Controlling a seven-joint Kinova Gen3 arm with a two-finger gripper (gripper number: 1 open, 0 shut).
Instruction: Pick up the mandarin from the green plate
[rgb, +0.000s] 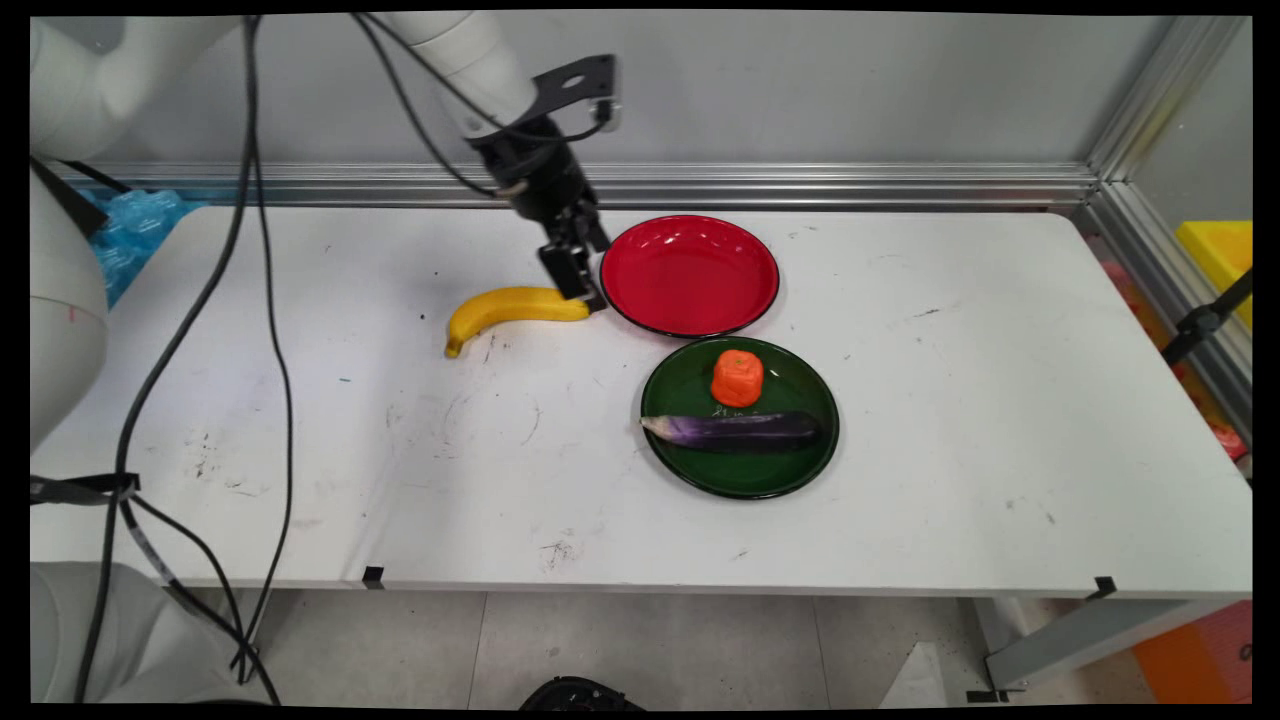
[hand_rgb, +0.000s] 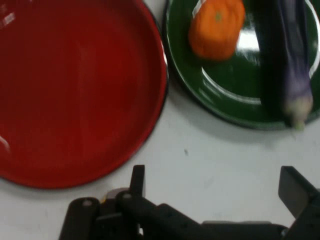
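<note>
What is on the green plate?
On the green plate lie an orange piece and a purple eggplant on its near half. Whatever lies beneath them is covered. The red plate holds nothing.

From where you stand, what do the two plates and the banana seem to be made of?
The red plate and the green plate look like glossy enamel or hard plastic: both throw bright reflections, and the red one has a dark rim. The banana looks like a plastic toy: its skin is evenly yellow and smooth, though that is uncertain.
</note>
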